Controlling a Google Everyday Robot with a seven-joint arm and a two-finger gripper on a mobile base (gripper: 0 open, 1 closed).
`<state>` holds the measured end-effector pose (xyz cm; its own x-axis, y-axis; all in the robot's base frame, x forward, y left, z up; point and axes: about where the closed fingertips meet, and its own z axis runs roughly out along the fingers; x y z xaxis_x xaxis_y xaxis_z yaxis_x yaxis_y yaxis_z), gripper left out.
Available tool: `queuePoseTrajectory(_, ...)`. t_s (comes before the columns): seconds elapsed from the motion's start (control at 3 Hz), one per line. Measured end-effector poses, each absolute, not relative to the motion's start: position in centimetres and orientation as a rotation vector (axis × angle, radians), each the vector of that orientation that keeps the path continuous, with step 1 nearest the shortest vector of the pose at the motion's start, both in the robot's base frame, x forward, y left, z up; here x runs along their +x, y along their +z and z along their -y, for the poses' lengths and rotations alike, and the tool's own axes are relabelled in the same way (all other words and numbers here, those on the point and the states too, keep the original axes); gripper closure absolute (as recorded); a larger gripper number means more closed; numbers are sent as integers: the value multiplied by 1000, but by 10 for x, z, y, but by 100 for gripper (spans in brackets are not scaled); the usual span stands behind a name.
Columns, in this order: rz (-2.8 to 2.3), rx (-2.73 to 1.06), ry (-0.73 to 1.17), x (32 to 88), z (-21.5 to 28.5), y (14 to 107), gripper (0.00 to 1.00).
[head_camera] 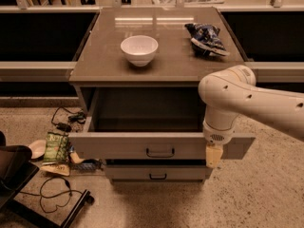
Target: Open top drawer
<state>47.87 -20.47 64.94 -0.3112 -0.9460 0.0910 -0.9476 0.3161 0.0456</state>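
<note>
On my feed the top drawer point(118, 146) stands pulled well out of the cabinet point(104, 65), its tall grey front panel forward of everything below it. The small dark handle point(160, 152) sits at the panel's centre. Looking down into the box, I see grey side walls and a shadowed floor. The back of it is too dark for me to judge, so I would only say it looks bare. Beneath it a shorter lower drawer point(133, 173) is closed, with its own small handle.

On the cabinet top a white bowl point(139, 58) stands near the middle, its inside plain white. A crumpled blue chip bag point(206, 38) lies well apart from it, toward the right rear corner.

My arm point(256, 103) comes in from the right, level with the drawer opening. It bends at a rounded joint and drops straight down. The gripper point(213, 156) hangs pointing at the floor, just in front of the right end of the top drawer's front panel, clear of the handle. Whether it is wide or narrow I cannot tell from this angle.

On the floor to the left lie a green snack packet point(56, 147) and some loose black cables point(66, 120).
</note>
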Motion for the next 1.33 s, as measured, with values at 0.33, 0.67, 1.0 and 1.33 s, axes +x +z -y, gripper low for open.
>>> queuePoseTrajectory(0.33,2465,1779,26,478,205,650,64)
queuePoseTrajectory(0.67,2468,1745,62,460,202,672,88)
queuePoseTrajectory(1.0,2468,1745,62,460,202,671,77)
queuePoseTrajectory(1.33,2467,1744,62,459,202,671,53)
